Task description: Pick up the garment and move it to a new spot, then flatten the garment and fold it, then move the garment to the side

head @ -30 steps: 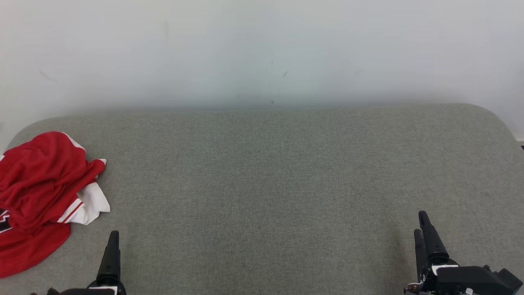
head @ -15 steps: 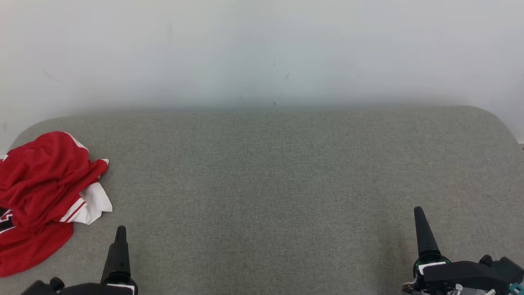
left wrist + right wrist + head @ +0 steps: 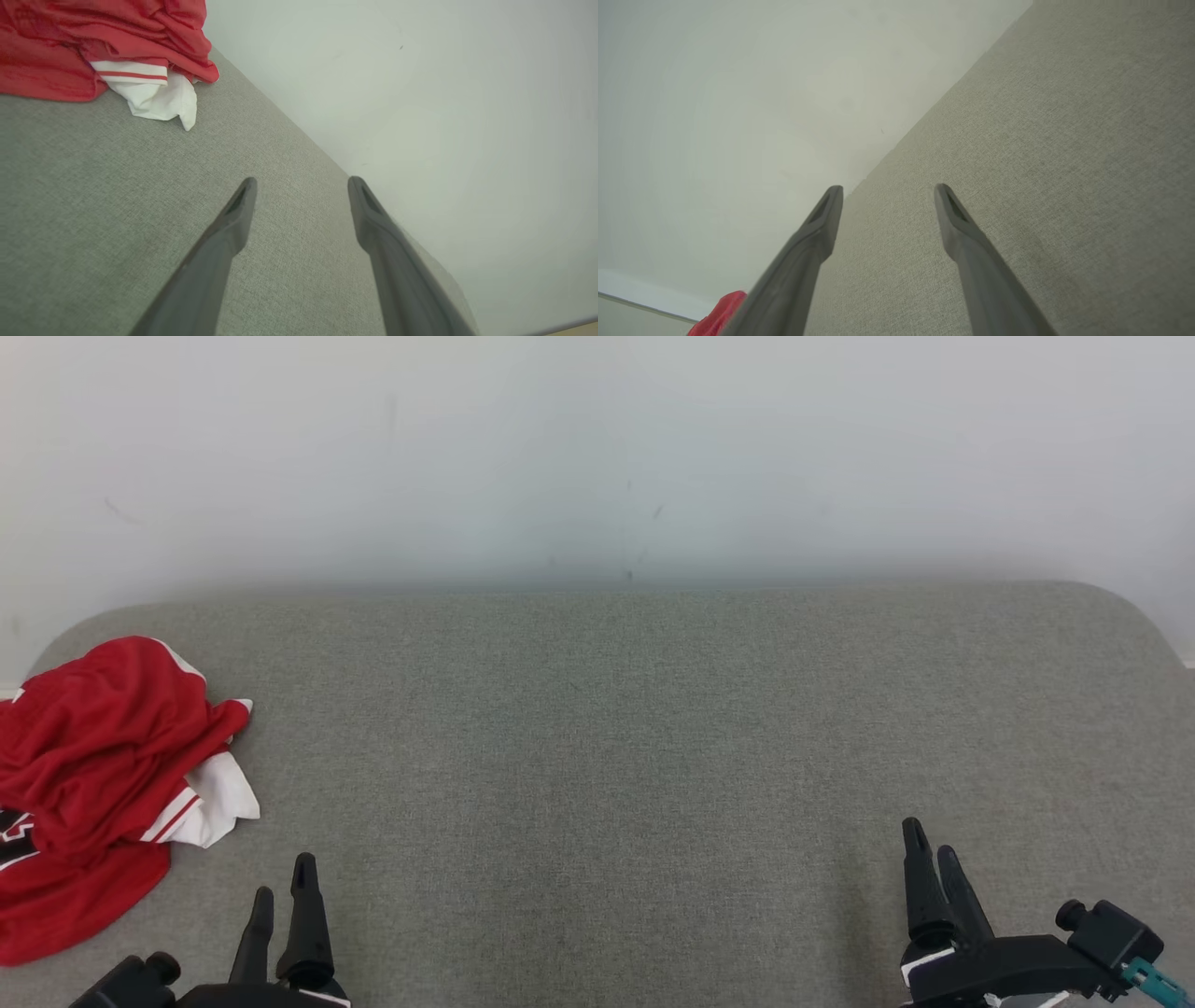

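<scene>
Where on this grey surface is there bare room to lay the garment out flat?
The whole middle and right of the grey surface is bare, from the garment across to the rounded right edge and from the wall down to the open left gripper and right gripper. Only the left end, where the garment lies crumpled, is crowded.

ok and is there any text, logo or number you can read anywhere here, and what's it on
No text here can be read.
red garment: a black and white print on its left part, cut off by the head view's edge; no letter or number can be made out.
grey surface: no writing.
wall: a few faint marks, no writing.
</scene>
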`<state>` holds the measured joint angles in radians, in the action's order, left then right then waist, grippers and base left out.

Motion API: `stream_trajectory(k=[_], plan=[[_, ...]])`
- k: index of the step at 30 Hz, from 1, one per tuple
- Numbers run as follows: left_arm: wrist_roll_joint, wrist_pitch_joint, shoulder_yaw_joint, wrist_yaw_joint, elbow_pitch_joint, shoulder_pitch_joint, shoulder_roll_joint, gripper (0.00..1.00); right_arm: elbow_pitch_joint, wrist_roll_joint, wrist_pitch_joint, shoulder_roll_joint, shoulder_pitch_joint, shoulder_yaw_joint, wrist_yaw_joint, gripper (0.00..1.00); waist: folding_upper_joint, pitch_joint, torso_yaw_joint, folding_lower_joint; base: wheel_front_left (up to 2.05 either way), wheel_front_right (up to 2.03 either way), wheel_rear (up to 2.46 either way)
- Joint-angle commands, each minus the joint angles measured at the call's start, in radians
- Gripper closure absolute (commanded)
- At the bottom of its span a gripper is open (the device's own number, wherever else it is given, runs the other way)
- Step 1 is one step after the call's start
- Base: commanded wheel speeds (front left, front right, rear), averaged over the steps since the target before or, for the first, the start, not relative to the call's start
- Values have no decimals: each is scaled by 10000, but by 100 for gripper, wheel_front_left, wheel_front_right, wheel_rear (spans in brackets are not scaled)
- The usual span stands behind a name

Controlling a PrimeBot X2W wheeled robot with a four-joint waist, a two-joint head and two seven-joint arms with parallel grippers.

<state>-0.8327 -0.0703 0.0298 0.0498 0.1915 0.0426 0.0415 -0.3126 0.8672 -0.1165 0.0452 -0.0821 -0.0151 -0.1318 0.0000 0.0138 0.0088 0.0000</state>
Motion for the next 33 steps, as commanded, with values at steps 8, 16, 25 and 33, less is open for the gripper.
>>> stream_trajectory(k=[8,16,25,33], plan=[[1921,-344,-317,-79,-59,18,85,0,-323,-1751,-98,45,-282,-106,10,0,0,39,53,0,0,0,0],[3089,-593,-401,-233,-97,-22,89,0,-109,-3153,266,49,-226,-185,11,0,0,56,138,0,0,0,0],[4073,-835,-447,-394,43,-82,136,0,144,-4169,455,53,-32,-197,13,0,0,72,130,0,0,0,0],[4835,-1054,-554,-430,105,-138,143,0,222,-4856,526,56,95,-133,14,0,0,115,127,0,0,0,0]])
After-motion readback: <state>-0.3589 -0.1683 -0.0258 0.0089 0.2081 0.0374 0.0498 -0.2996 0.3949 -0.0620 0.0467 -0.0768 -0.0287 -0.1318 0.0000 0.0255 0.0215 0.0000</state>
